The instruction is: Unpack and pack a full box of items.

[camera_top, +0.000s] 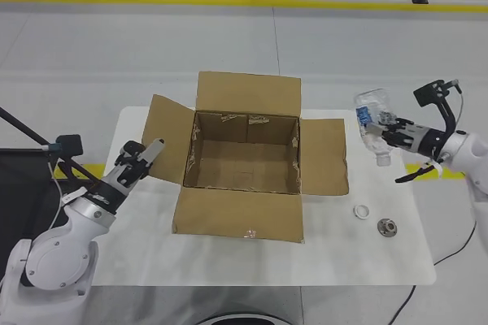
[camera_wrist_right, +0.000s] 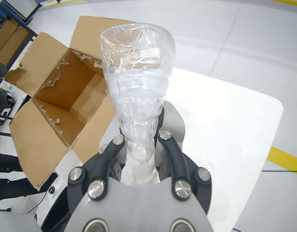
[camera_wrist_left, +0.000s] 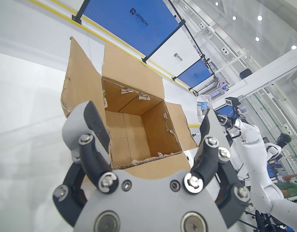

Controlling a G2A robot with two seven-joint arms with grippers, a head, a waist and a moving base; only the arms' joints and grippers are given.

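The right gripper (camera_top: 393,131) is squeezing a crumpled clear bottle (camera_top: 372,122) between its closed-in fingers, holding it just beyond the right flap of the cardboard box (camera_top: 248,93). The left gripper (camera_top: 150,152) is hovering beside the box's left flap, spread wide and gripping nothing.

One box (camera_top: 240,215), one bottle (camera_top: 372,122), two round pieces (camera_top: 363,211) (camera_top: 385,227).
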